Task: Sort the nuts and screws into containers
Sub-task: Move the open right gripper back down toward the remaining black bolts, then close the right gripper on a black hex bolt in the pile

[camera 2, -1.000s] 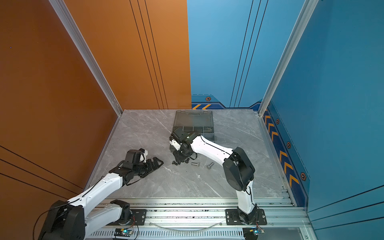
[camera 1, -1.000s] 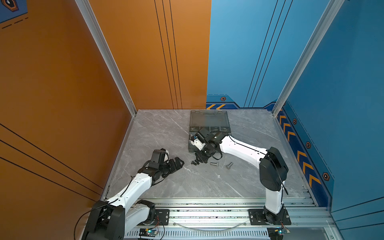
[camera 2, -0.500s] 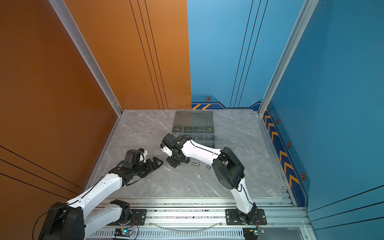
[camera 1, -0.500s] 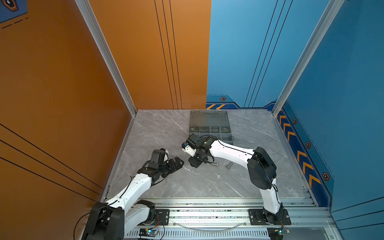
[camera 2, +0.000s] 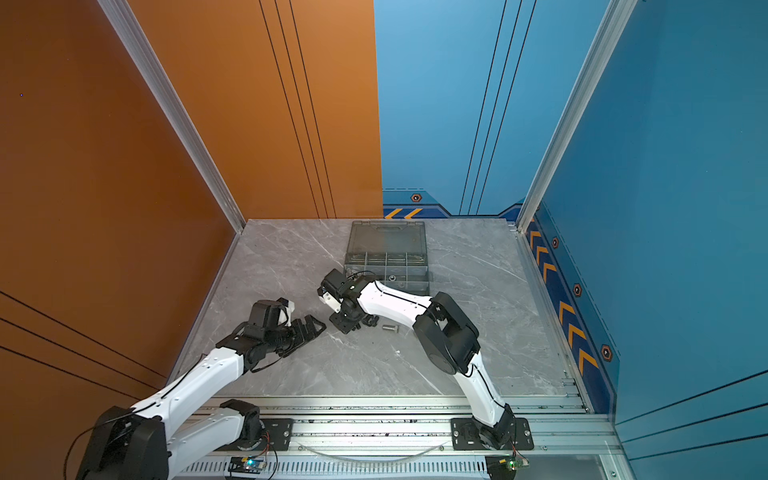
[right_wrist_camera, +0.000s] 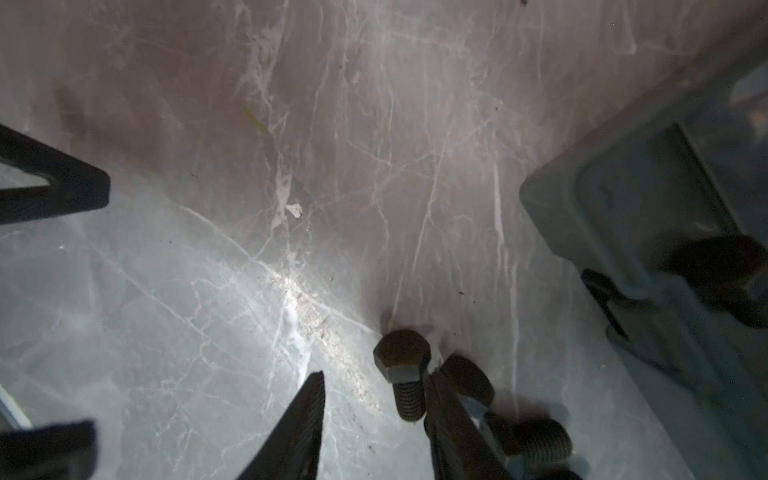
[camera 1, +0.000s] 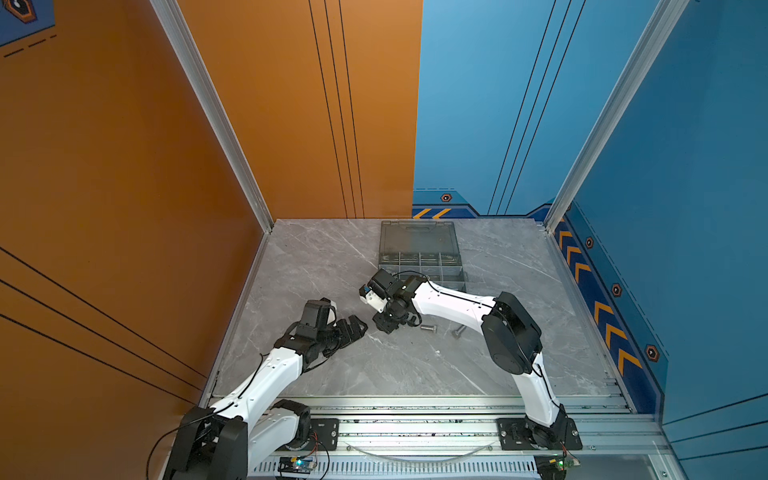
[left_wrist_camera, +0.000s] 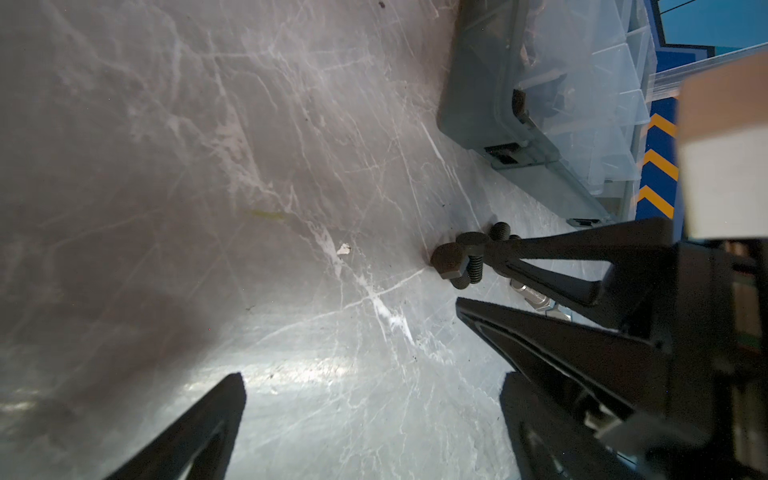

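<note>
Jaws of the right gripper (right_wrist_camera: 376, 386) stood partly apart, tips down at the table (camera 1: 332, 257), with a short black bolt (right_wrist_camera: 402, 365) lying between them. That bolt lay just beside one finger (right_wrist_camera: 453, 419). A clear gap showed between it and the opposite finger (right_wrist_camera: 301, 424), so nothing was clamped. The other black bolts (right_wrist_camera: 469, 382) lay bunched on the outer side of the nearer finger.

Jaws of the left gripper (camera 1: 355, 328) were spread wide with nothing between them. It hung low over the table, pointing at the right gripper, near it but apart.

In a top view, two silver bolts (camera 1: 428, 328) lay on the bare table just beside the right gripper, on the side away from the left gripper, a little apart from each other.

Behind the right arm, toward the back wall, stood the organiser case (camera 2: 409, 287), its smoky lid (camera 2: 388, 237) open toward that wall. Dividers split the tray into small compartments (camera 2: 376, 259). One near the front held a small silver piece (camera 2: 392, 277), too small to name. What else the compartments held could not be made out.
</note>
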You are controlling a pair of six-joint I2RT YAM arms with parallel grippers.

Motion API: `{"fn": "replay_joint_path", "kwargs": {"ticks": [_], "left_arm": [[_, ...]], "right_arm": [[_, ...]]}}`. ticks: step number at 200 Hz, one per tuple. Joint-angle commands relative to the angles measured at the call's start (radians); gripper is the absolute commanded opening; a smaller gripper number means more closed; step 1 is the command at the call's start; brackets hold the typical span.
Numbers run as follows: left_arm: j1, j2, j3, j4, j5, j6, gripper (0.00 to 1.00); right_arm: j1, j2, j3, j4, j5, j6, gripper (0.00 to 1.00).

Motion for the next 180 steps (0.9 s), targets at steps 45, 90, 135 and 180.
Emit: {"fn": "replay_joint_path", "kwargs": {"ticks": [45,90,135,180], "left_arm": [[0.002,-0.011,0.014,-0.020,-0.006,0.012,0.98],[0.002,-0.010,0.014,-0.019,-0.006,0.012,0.98],[0.003,-0.011,0.014,-0.020,-0.006,0.012,0.98],[0.004,-0.012,0.012,-0.019,-0.004,0.010,0.98]], "right_arm": [[-0.017,0.047,0.003,0.028,-0.009,0.003,0.42],[-0.021,0.059,-0.009,0.029,-0.019,0.007,0.41],[-0.024,0.058,-0.036,0.032,-0.020,0.012,0.39],[-0.027,0.061,-0.063,0.052,-0.024,0.024,0.35]]}}
